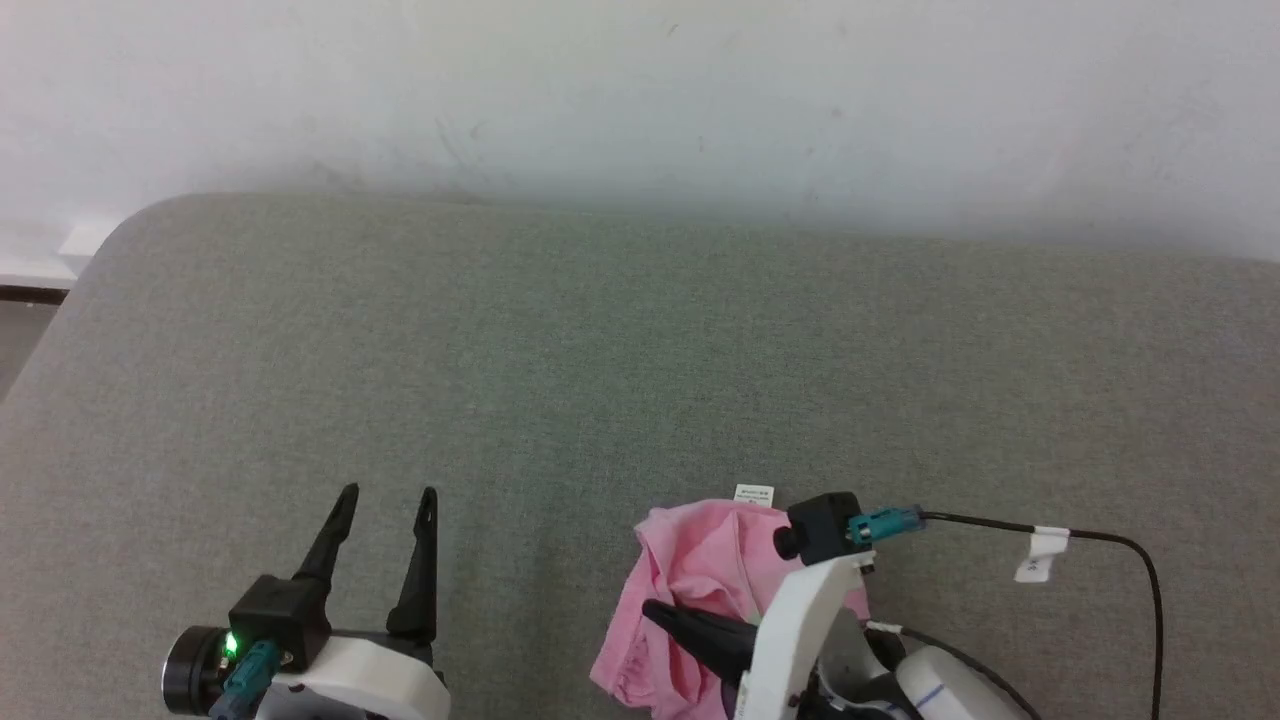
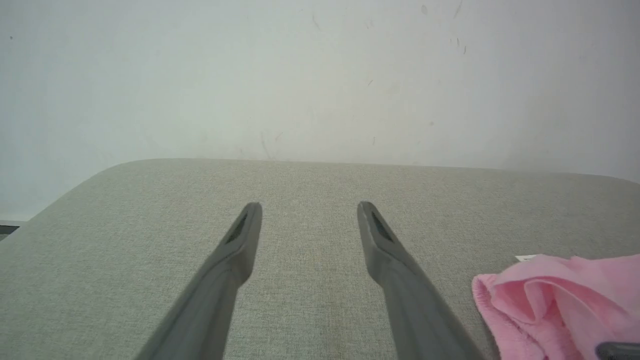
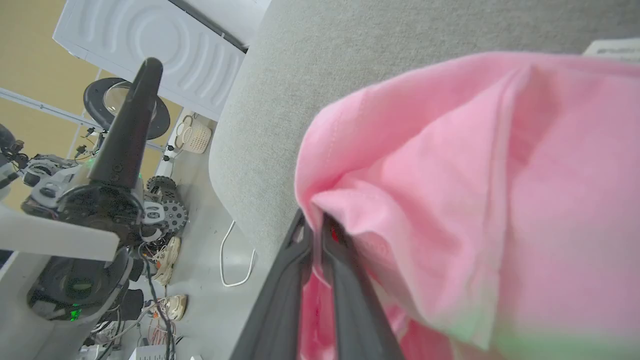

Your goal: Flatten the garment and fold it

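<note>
The light pink garment [image 1: 700, 565] lies bunched on the grey fabric surface [image 1: 600, 350] near its front edge, with the small white care label [image 1: 753, 493] at its far side. My right gripper [image 1: 650, 608] points left over the cloth and is shut on a fold of the garment [image 3: 450, 150], the fabric pinched at the right gripper [image 3: 316, 222] tips. My left gripper [image 1: 388, 490] stands open above bare surface, well to the left of the cloth. In the left wrist view the left gripper [image 2: 309, 205] holds nothing, and the garment [image 2: 560, 295] lies at the lower right.
A pale wall [image 1: 640, 90] stands behind the surface, whose far left corner [image 1: 150, 215] is rounded. A black cable with a white tag [image 1: 1040, 555] loops to the right of my right wrist. Beyond the left edge, on the floor, are a white appliance [image 3: 150, 45], a basket [image 3: 195, 136] and shoes [image 3: 172, 305].
</note>
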`<state>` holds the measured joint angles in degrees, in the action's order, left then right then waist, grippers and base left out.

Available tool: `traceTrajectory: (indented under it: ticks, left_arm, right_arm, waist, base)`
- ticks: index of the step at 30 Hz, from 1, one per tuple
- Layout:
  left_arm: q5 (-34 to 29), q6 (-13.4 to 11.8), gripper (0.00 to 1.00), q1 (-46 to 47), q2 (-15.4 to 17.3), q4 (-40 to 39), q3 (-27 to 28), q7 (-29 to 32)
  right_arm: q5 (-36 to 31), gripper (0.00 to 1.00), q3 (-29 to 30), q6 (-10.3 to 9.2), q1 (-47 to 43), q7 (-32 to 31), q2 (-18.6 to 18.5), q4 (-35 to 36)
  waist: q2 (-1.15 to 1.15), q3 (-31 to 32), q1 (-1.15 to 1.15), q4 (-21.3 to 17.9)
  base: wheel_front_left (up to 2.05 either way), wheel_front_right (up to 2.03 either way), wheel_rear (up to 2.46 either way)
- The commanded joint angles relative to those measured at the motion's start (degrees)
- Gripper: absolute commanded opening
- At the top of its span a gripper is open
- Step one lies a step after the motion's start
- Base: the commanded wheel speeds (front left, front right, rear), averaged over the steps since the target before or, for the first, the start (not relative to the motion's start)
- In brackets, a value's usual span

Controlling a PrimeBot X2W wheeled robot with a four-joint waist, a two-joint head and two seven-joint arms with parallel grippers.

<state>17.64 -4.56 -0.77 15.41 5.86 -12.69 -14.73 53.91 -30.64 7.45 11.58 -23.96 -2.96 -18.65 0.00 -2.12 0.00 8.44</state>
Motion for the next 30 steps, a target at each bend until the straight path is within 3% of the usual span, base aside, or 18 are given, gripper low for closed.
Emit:
traceTrajectory:
  ticks: [1,2,9,14,17,23,30]
  left_arm:
    - [0.1,0.3,1.00,0.8,-0.2,0.2,0.1,-0.3]
    - [0.1,0.3,1.00,0.8,-0.3,0.3,0.1,-0.3]
    - [-0.5,0.2,1.00,0.7,-0.5,0.6,0.5,-0.3]
    - [-0.8,-0.2,1.00,-0.1,-0.9,0.7,0.8,-0.3]
    - [-0.6,-0.3,1.00,-0.6,-1.2,0.5,1.1,-0.3]
    - [-0.8,-0.6,1.00,-1.4,-1.3,-0.1,1.5,-0.3]
    - [-0.9,-0.9,1.00,-2.4,-1.8,-0.6,1.9,-0.3]
  right_arm:
    - [0.5,0.75,-0.8,0.03,1.5,1.5,0.1,-0.9]
    - [0.1,1.00,-2.0,0.03,2.5,3.1,0.1,-2.2]
    - [-2.3,1.00,-9.4,0.03,8.5,12.5,0.1,-5.1]
    - [-11.1,1.00,-11.8,0.03,11.1,18.5,-2.1,-2.1]
    - [-18.3,1.00,-9.7,0.03,10.5,24.0,-4.2,0.4]
    - [-29.2,1.00,3.0,0.03,3.9,30.7,-6.9,6.4]
    - [-40.3,1.00,20.5,0.03,-8.3,31.7,-5.4,18.0]
  waist:
    - [0.00,-0.6,0.00,0.6]
    - [0.00,-0.7,0.00,0.6]
    - [0.00,-0.6,0.00,0.1]
    - [0.00,0.9,0.00,-1.3]
    - [0.00,1.6,0.00,-2.2]
    - [0.00,2.6,0.00,-4.0]
    - [0.00,2.9,0.00,-5.3]
  base:
    - [0.00,0.00,0.00]
    - [0.00,0.00,0.00]
    - [0.00,0.00,0.00]
    - [0.00,0.00,0.00]
    - [0.00,0.00,0.00]
    - [0.00,0.00,0.00]
    - [0.00,0.00,0.00]
